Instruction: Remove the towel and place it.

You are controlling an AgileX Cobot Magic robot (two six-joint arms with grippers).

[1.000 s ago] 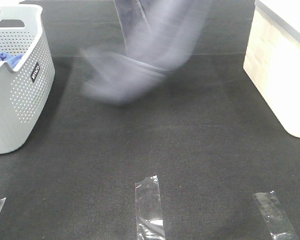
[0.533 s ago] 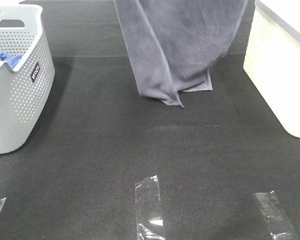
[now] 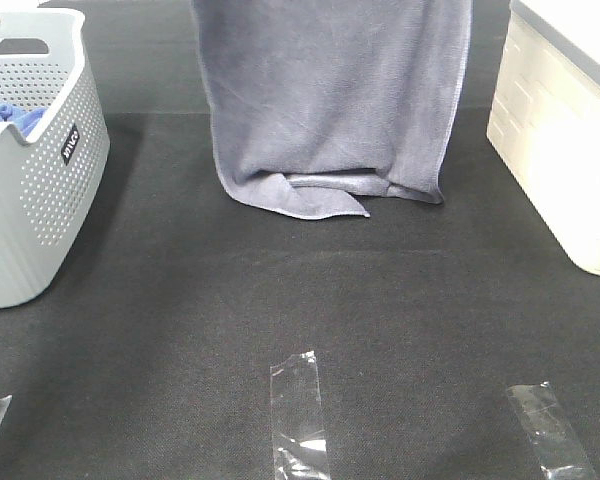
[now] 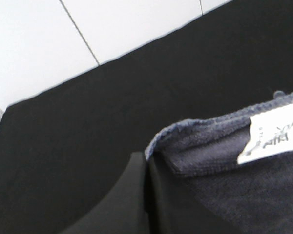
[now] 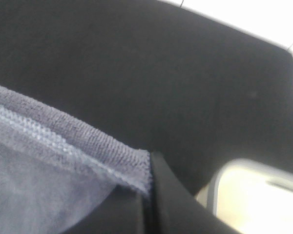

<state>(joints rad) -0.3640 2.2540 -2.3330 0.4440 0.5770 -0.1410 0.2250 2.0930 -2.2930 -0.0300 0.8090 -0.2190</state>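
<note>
Hanging towel, top corners seemingly clamped in left fingers and right fingers, hem touching mat

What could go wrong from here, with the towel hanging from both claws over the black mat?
The left claw and right claw each pinch only a thin corner of the towel, so a corner might slip free. The towel's lower edge lies bunched and folded on the mat; lowering further could set it down creased.

towel — hangs centre, hem on mat | basket left, cloth in it | box right
</note>
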